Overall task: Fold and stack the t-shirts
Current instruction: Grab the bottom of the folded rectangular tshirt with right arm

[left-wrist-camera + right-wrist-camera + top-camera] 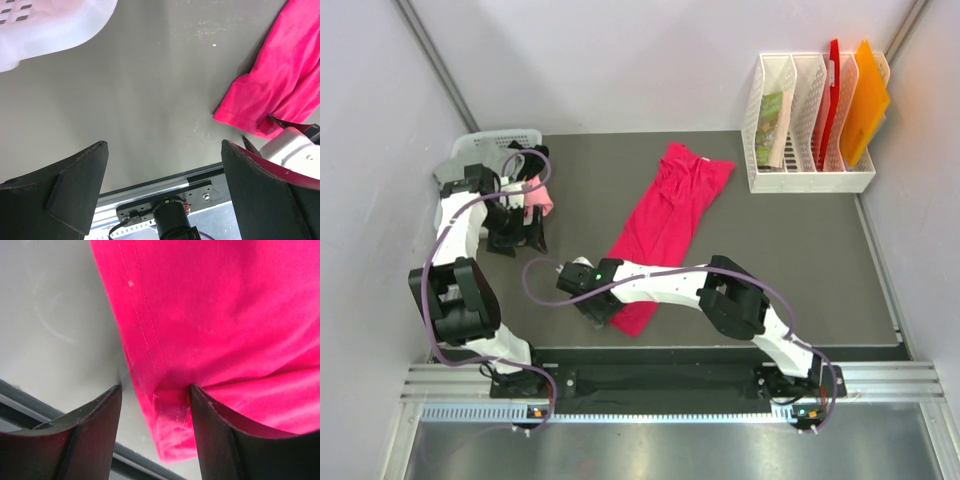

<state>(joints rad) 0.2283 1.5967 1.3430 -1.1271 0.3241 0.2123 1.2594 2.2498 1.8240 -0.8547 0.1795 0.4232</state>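
Two arms are bolted side by side at the near edge of the dark grey table point(800, 260). Closest to that edge, the right tool point(592, 308) is set low at the near left corner of the crimson t-shirt point(665, 220), with its arm stretched across from the right base. In the right wrist view its jaws are seen partly open and placed astride the stitched hem corner. The cloth fills most of the gap and lies against one finger, while a sliver of bare table is left between the cloth and the other finger point(95, 420), so nothing is clamped. From that corner the crimson t-shirt is laid flat on the table as a long narrow band, slanted away towards the far right, with its wider end spread near the middle of the far side. Further back on the left, the left tool point(520, 238) is held above bare table with its jaws spread as wide as they go and nothing between them; it is kept well apart from the crimson cloth. Just beyond it, a light pink t-shirt point(538, 195) is draped over the side of a white mesh basket point(505, 138) in the far left corner. In the far right corner a white slotted rack point(810, 180) is stood against the wall, and a red folder point(832, 100) and an orange folder point(868, 100) are held upright in its right-hand slots
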